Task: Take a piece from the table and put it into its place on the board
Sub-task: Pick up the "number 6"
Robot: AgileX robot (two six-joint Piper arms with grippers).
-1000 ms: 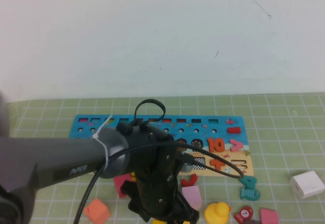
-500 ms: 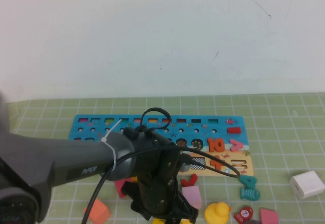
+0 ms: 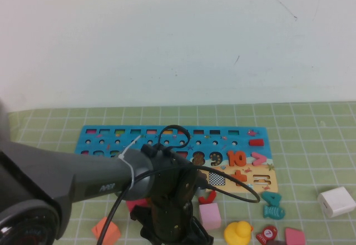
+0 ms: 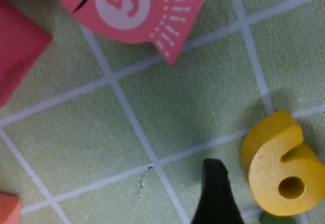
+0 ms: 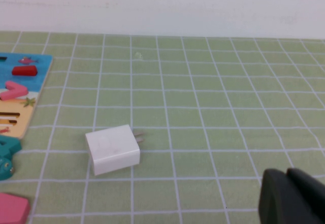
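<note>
The yellow numeral 6 (image 4: 279, 170) lies flat on the green mat in the left wrist view; it is hidden under the arm in the high view. My left gripper (image 3: 173, 235) is low at the table's front edge, in front of the board (image 3: 111, 139). One black finger (image 4: 216, 193) stands just beside the 6 with a small gap; the other finger is out of frame. The blue board with coloured numerals lies across the mat's middle, and its end also shows in the right wrist view (image 5: 23, 94). My right gripper (image 5: 292, 196) is shut and empty over bare mat, right of the board.
A pink fish marked 5 (image 4: 127, 5) and a red block (image 4: 18, 56) lie near the 6. In front of the board are an orange block (image 3: 105, 231), a pink cube (image 3: 209, 216), a yellow duck (image 3: 239, 233) and a teal fish (image 3: 273, 206). A white charger (image 3: 336, 201) lies at the right.
My left arm has come down a little, uncovering more of the board's numerals. The yellow bit under the gripper no longer shows in the high view.
</note>
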